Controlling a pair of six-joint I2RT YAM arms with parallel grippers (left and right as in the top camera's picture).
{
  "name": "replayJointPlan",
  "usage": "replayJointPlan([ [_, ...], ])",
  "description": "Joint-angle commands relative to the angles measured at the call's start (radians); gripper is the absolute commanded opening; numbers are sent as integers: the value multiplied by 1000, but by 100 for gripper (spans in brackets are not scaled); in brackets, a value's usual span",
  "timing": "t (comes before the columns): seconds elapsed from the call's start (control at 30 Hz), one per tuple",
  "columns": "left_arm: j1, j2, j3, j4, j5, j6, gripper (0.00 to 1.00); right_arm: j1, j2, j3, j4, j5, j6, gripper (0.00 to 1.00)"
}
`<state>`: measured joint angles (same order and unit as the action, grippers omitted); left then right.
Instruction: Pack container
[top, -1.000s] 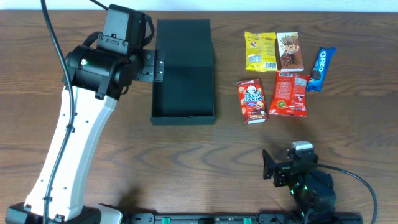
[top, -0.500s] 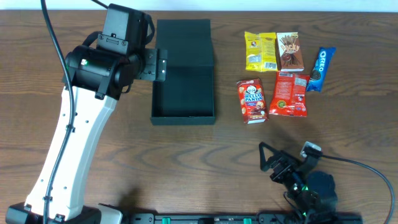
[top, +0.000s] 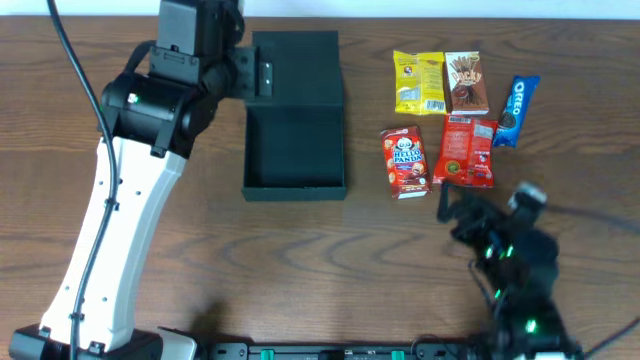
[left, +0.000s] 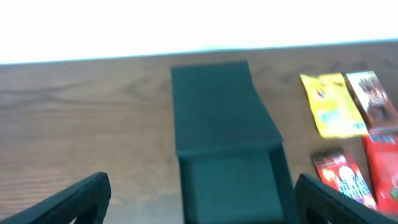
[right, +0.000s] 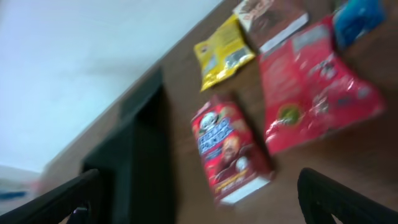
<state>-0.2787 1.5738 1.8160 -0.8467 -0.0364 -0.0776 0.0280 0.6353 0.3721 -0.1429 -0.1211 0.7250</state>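
Plainly empty, the left gripper (top: 262, 78) gapes beside the open container (top: 295, 115) mid-table, and the right gripper (top: 452, 205) gapes near the snacks (top: 462, 150), where a skewed descent could scatter them.

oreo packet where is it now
Overhead, the Oreo packet lies farthest right, on the robot's right side, just right of the Pocky box and the red pouch.

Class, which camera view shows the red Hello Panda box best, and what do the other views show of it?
The overhead view: the Hello Panda box is whole, sharp, label readable. Right wrist: the Hello Panda box is whole but blurred. Left wrist: the Hello Panda box is blurred and partly hidden.
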Motion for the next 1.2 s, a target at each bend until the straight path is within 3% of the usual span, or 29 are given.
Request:
replayJointPlan([
  [0.0, 54, 38, -1, 37, -64, 27, 95, -61, 196, 183, 0, -72, -211, 99],
  [0.23, 176, 117, -1, 42, -5, 24, 95, -94, 660, 621, -115, -82, -421, 99],
  [0.47, 225, 181, -1, 59, 30, 34, 95, -94, 934, 953, -290, -43, -461, 99],
  [0.67, 276, 240, -1, 100, 91, 64, 95, -94, 955, 976, -285, -106, -456, 99],
  [0.8, 300, 253, -1, 100, 116, 64, 95, -75, 963, 976, -170, -177, -496, 99],
  [0.97, 305, 254, -1, 115, 116, 79, 95, -24, 1012, 976, -142, 80, -491, 98],
  [1.07, 305, 254, -1, 108, 116, 78, 95, -48, 1045, 976, -240, 296, -376, 99],
  [1.17, 305, 254, -1, 102, 116, 78, 95, -116, 1065, 976, -280, 314, -294, 99],
])
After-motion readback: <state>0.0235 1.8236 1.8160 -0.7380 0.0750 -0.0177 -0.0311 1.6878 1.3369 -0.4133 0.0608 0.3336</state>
